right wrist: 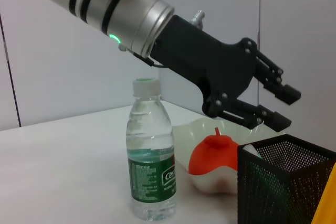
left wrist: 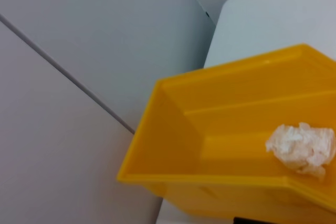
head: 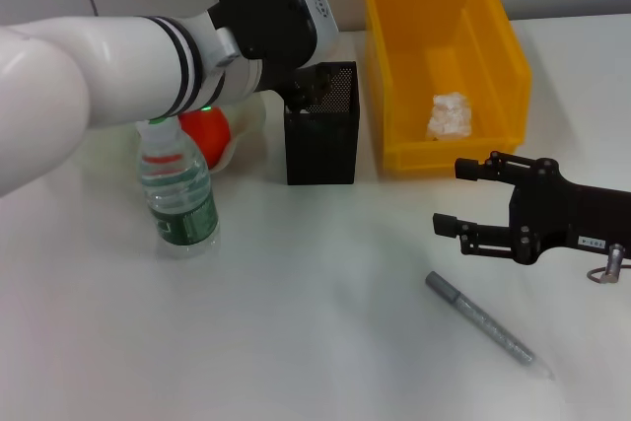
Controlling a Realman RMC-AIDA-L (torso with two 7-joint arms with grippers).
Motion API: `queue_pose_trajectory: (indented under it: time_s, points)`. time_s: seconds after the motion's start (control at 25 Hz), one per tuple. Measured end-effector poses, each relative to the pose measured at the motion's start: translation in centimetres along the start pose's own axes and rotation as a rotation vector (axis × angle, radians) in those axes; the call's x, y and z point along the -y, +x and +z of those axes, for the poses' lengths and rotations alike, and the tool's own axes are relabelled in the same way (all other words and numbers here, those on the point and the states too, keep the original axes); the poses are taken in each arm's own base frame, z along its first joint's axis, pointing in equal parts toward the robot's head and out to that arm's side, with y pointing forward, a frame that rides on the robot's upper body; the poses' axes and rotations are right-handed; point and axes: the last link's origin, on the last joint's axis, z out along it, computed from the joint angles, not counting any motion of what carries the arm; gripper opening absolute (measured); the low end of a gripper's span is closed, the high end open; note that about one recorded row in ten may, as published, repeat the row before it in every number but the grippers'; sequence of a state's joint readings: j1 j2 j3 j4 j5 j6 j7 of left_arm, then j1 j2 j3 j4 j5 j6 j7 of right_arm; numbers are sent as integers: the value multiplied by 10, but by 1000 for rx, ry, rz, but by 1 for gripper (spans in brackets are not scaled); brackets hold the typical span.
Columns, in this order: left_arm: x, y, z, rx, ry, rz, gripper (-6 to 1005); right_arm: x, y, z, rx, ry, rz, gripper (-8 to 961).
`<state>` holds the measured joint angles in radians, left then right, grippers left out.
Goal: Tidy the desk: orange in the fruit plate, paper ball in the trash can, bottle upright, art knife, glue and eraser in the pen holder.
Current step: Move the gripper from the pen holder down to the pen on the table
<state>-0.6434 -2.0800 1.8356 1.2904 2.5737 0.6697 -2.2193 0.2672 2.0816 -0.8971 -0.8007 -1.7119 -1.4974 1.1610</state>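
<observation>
The clear plastic bottle [head: 178, 187] stands upright at the left. The left hand [right wrist: 278, 108] hovers open and empty above the black mesh pen holder [head: 321, 125]. The right hand [head: 471, 210], open and empty, should descend squarely over the grey art knife [head: 485, 320] on the near-right bench [head: 325, 332].

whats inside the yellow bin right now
A crumpled paper ball lies on the floor of the yellow bin, toward its front wall. Nothing else shows inside, though in the head view the front wall hides the floor strip just behind it.

Paper ball [head: 450, 115] in bin [head: 500, 36]; pen holder [head: 321, 135] left of bin
</observation>
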Motion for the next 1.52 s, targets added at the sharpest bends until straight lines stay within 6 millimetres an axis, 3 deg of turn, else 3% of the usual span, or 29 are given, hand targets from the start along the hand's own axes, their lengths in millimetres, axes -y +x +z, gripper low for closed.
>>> queue_pose_trajectory:
  time_s: [0.08, 0.28, 0.6, 0.64, 1.08, 1.52]
  points:
    - [0, 2, -2, -11, 5, -5, 362, 0, 0, 0, 0, 0, 1, 760]
    - [-1, 4, -7, -33, 11, -22, 544, -1, 1, -1, 0, 0, 3, 760]
    - [-3, 8, -15, -61, 19, -39, 740, -3, 2, -1, 2, -3, 6, 760]
    - [-3, 11, -24, -97, 27, -64, 764, -3, 4, -2, 0, -1, 8, 760]
    - [2, 23, -45, -195, 17, -105, 813, -7, 5, -4, 6, -15, 15, 760]
    - [10, 19, -57, -281, -63, -146, 813, -10, 7, -6, 7, -19, 22, 760]
